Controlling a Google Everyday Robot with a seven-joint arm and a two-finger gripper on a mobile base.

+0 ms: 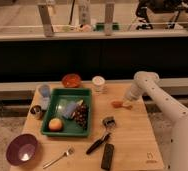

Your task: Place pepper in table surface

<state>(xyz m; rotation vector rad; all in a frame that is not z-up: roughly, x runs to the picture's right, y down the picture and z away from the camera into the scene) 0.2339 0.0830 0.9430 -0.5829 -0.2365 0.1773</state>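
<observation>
A: Where's the pepper?
B: Pepper [116, 104] is on the right half of the worktop [132, 135], twd the far edge. The hand [123, 103] is right at its right end, and the pepper pokes out to the left of it. It's low, at the wood or v. close; can't tell if it touches.

A: Is the hand gripping it?
B: Can't tell. The hand overlaps the pepper's right end, but whether it's open or closed on it isn't visible.

A: And the arm?
B: White arm [159, 100] comes in from the near right, bends over the worktop's far-right corner, and the hand points down and left.

A: Pepper vs. tray?
B: Outside it. Green tray [88, 112] sits left of centre; the pepper lies right of it, apart, w/ bare wood between. White cup [98, 83] stands just far-left of the pepper.

A: What's in the tray?
B: Round orange fruit [55, 123] in the near-left corner, dark grapes [80, 114] on the right side.

A: Anything else?
B: Orange-red bowl [71, 80] at the far edge, purple bowl [21, 148] near left, fork [59, 157] beside it, and a black-handled tool [99, 141] near the pepper's side, well apart from it.
</observation>
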